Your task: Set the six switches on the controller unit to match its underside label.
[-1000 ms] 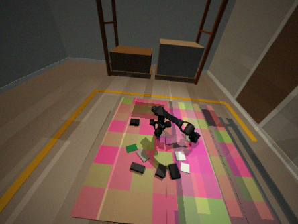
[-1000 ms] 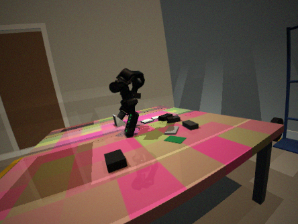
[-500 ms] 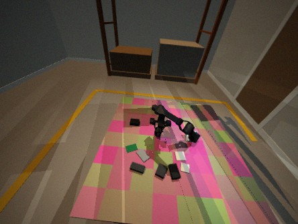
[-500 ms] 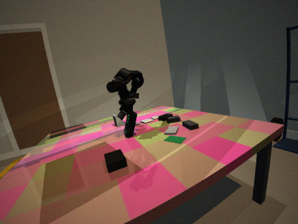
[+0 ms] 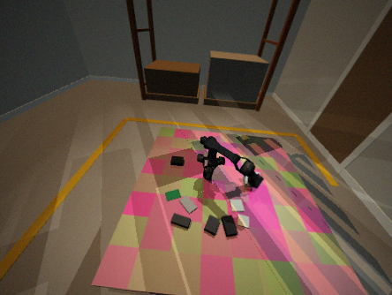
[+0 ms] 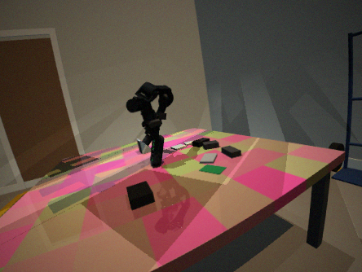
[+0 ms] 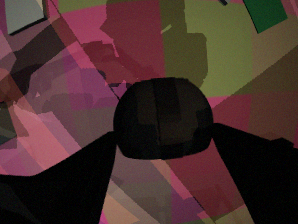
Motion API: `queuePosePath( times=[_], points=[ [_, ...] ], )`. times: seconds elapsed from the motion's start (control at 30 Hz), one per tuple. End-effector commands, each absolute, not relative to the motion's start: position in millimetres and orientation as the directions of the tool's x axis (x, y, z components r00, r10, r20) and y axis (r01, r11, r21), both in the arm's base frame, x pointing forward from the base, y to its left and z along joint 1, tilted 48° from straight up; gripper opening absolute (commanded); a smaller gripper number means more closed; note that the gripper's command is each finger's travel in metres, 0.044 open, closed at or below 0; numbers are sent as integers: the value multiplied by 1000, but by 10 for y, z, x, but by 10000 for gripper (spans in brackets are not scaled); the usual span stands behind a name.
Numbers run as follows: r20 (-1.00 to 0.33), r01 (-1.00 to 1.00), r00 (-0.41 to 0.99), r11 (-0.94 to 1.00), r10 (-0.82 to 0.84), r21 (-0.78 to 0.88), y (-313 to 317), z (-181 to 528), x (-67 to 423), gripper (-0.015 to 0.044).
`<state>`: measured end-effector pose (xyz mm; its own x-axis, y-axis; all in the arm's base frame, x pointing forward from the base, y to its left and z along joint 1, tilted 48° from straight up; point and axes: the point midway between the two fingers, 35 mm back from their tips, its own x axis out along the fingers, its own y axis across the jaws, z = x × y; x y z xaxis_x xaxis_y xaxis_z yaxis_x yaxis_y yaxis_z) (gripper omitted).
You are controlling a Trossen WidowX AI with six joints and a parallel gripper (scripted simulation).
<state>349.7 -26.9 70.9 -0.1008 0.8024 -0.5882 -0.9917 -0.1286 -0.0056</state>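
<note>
Controller unit (image 6: 156,151) stood on edge between the jaws, which were clamped on it; tipping it slowly would have kept it from slipping onto the tabletop (image 6: 261,179).
</note>
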Motion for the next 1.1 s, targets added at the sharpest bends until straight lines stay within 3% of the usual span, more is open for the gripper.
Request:
queuePosePath(
  times=[0.0,1.07],
  points=[
    [-590,-990,-117,-144,799,2,-283,635,3490,338],
    [-591,-990,-117,-144,798,1,-464,440,3517,338]
  ],
)
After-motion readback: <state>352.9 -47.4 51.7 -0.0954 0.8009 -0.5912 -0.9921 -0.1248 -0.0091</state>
